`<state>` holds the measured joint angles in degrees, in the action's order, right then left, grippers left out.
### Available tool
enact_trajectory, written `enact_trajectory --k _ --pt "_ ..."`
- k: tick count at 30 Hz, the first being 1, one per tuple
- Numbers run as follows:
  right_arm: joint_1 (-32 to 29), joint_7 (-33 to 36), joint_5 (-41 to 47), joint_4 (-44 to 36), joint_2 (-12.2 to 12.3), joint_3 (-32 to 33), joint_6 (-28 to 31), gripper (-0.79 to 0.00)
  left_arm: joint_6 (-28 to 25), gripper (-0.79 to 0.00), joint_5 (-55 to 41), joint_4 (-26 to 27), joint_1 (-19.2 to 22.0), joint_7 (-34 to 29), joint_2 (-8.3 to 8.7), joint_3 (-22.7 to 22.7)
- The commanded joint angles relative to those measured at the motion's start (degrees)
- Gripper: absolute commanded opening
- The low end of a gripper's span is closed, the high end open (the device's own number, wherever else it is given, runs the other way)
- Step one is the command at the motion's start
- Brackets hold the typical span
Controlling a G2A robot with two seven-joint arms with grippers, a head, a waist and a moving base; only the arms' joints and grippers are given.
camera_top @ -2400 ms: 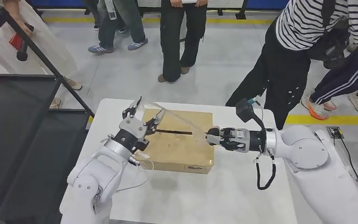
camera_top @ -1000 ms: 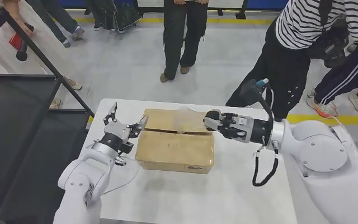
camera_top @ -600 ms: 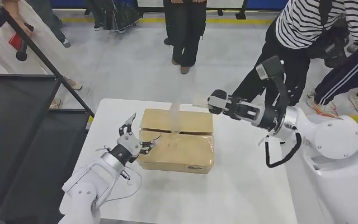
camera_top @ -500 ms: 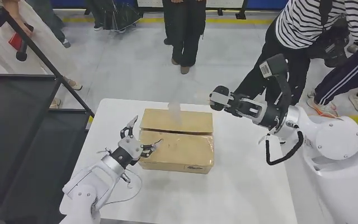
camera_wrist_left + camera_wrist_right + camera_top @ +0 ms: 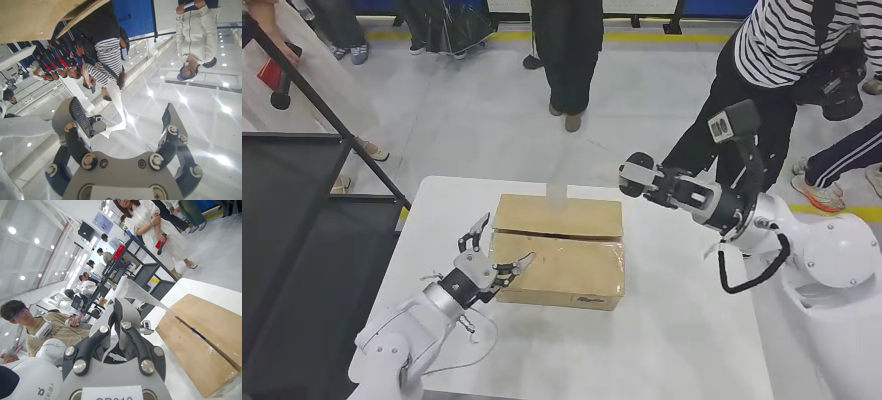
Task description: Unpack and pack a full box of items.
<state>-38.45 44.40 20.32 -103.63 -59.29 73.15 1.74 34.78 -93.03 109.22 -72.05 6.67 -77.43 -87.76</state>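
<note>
Box [image 5: 557, 262]: brown cardboard, flat rectangular, matt. 2 top flaps shut, w/ dark seam [image 5: 560, 236] running 9 to 3 o'clock across the lid. Clear glossy film lies along the seam in right wrist view. Stands at centre of table [image 5: 662, 340], which is white, smooth and round-cornered.

Tape strip [image 5: 140, 292]: thin clear plastic, wrinkled. Broad at the gripper end, it narrows to a point where it meets the seam. Stretched in the air between box and right gripper.

Right gripper [image 5: 122, 304]: grey metal fingers, dark linkages. Jaws pinched nearly together on the broad end of the tape strip. Held up off the table at approx. 1 o'clock of the box and apart from it, so only the strip joins the two.

Left gripper [image 5: 122, 117]: same build, w/ ribbed dark pads [image 5: 79, 115]. Jaws spread wide, nothing between them. Held above lid level at approx. 9 o'clock of the box, just beside its short side. One fingertip reaches well past the box edge, over the lid, in top view; contact cannot be told.
</note>
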Motion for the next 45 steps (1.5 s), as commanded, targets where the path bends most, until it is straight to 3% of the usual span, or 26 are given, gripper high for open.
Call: enact_trajectory --k 1,5,7,10,19,21,31,37,45 --pt "-0.2 -0.5 1.9 0.3 -0.1 0.1 0.3 -0.785 -0.2 0.0 -5.2 -0.5 0.1 0.9 -0.09 0.0" --pt "-0.6 -0.9 5.6 0.8 -0.3 0.3 0.7 -0.785 -0.4 0.0 -20.6 -2.3 0.9 5.0 -0.38 0.2" --pt "-0.7 -0.8 6.8 1.2 -0.4 0.4 0.8 -0.785 -1.2 0.0 -22.5 -2.0 1.8 8.2 -0.25 -0.2" --pt "-0.7 -0.7 7.9 1.9 -0.5 0.4 0.9 -0.785 -3.6 0.0 -7.6 1.3 2.3 8.6 0.32 -0.1" --pt "-0.9 -0.6 9.5 3.0 -0.8 0.2 2.6 -0.785 -14.1 0.0 45.2 6.6 -0.4 -6.5 2.44 5.3" --pt "-1.1 -1.2 9.5 2.9 -0.8 0.2 2.9 -0.785 -17.1 0.0 44.4 6.0 -1.4 -8.2 2.34 5.6" --pt "-1.3 -1.6 7.3 2.3 -0.7 0.2 2.9 -0.785 -17.3 0.0 45.1 6.1 -1.4 -8.2 2.37 5.6" --pt "-2.4 -5.1 11.8 2.0 -1.1 0.4 -1.5 -0.785 -26.4 0.0 73.6 6.3 -3.0 -9.1 3.47 7.5" --pt "-1.1 -7.9 22.3 3.6 -1.6 0.7 -13.7 -0.785 -37.4 0.0 106.7 4.1 -5.7 -11.1 4.89 8.3"
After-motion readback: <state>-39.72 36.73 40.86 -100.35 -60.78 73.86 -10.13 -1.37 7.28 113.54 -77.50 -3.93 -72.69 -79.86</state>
